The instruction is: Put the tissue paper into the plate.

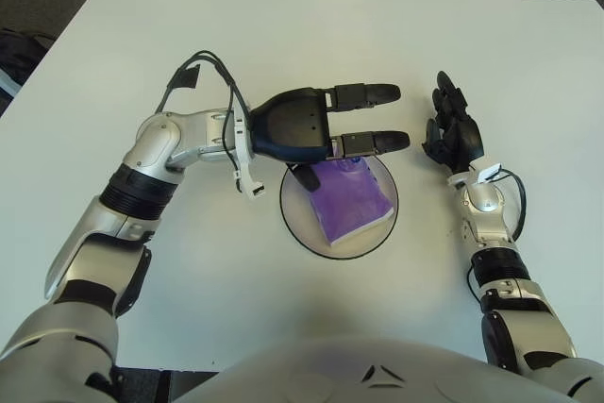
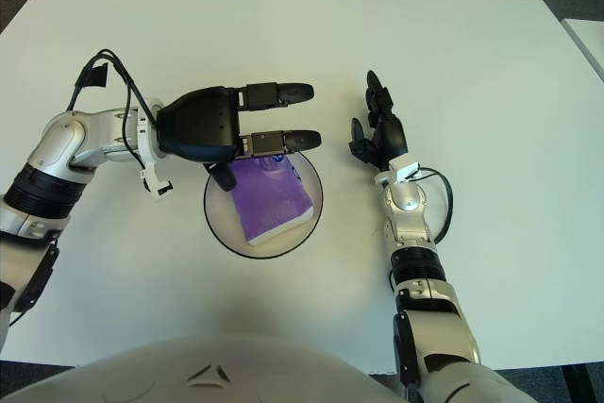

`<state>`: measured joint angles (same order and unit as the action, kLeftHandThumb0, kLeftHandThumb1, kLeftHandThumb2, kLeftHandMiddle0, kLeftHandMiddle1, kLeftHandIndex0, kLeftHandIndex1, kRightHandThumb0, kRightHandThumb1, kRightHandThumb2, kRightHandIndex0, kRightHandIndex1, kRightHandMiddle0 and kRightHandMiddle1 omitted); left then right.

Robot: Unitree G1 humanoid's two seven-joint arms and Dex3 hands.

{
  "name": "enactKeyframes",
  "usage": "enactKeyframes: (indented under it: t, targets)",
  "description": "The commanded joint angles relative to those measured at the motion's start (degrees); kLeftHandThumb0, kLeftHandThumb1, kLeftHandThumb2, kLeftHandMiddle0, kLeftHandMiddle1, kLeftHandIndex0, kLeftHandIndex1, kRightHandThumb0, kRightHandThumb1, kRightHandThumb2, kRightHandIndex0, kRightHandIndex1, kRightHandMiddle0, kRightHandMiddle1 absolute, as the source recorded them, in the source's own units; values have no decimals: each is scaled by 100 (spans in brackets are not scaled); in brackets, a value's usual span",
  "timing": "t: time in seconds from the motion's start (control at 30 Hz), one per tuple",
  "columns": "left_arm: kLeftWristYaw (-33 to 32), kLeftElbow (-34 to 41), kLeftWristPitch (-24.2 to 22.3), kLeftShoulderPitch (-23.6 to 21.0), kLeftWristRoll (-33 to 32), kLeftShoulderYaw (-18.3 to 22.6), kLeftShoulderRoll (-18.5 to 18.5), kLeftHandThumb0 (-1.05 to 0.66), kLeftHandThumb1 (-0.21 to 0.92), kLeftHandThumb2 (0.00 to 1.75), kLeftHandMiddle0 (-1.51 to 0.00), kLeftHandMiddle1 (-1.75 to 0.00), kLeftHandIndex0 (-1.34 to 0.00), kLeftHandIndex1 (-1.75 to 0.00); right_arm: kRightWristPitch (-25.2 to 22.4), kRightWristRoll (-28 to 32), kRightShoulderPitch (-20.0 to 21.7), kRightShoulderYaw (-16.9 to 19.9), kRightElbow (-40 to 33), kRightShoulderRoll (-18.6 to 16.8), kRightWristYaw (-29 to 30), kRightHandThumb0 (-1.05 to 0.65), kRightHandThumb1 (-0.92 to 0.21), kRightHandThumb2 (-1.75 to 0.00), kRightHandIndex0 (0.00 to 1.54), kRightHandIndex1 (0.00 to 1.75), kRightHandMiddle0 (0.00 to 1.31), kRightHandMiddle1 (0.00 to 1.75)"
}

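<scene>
A purple tissue pack [image 1: 351,198] lies inside the round plate [image 1: 383,224] at the table's middle. It also shows in the right eye view [image 2: 269,198]. My left hand [image 1: 363,120] hovers just above the plate's far edge, its fingers spread straight toward the right and holding nothing. The thumb points down near the pack's left corner; I cannot tell whether it touches. My right hand [image 1: 451,131] shows to the right of the plate, fingers relaxed and pointing away from me, empty.
The white table [image 1: 311,35] stretches wide around the plate. Dark floor lies beyond its far edge. A dark object [image 1: 17,54] sits off the table's left side.
</scene>
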<state>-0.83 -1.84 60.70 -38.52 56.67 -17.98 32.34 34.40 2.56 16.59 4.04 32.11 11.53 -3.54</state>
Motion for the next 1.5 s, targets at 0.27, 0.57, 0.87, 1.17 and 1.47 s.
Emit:
enactKeyframes:
  t: [0.27,0.57,0.87,1.17,1.47]
  targets:
    - [32,-2056,-411,-733,-873,155,186,-105,92,105,-2,0,0,-13,-500,96,-800,-15,832,-533,51,-84,-92,-96,0,0,3,3]
    - [164,-3347,-660,-947,-2050,368,-1,-104,92,99,-1,0,0,-6,-518,371,-678,132,978,-683,-150,-81,-92,-102,3,1,0,17]
    - [1183,-3854,-1133,-676,-4000,671,-335,-88,92,102,0,0,0,0,-422,384,-635,186,1093,-716,-213,-78,-92,-102,5,1,0,21]
    - [1021,-4023,-1621,-613,-4648,1131,-766,-92,92,113,0,0,0,0,-405,369,-663,229,1086,-716,-257,-77,-92,-103,5,1,0,22]
    - [1057,-3493,-1991,-41,-5397,1593,-1202,-92,92,118,0,0,0,0,-395,354,-703,234,1044,-713,-264,-78,-92,-104,5,1,0,23]
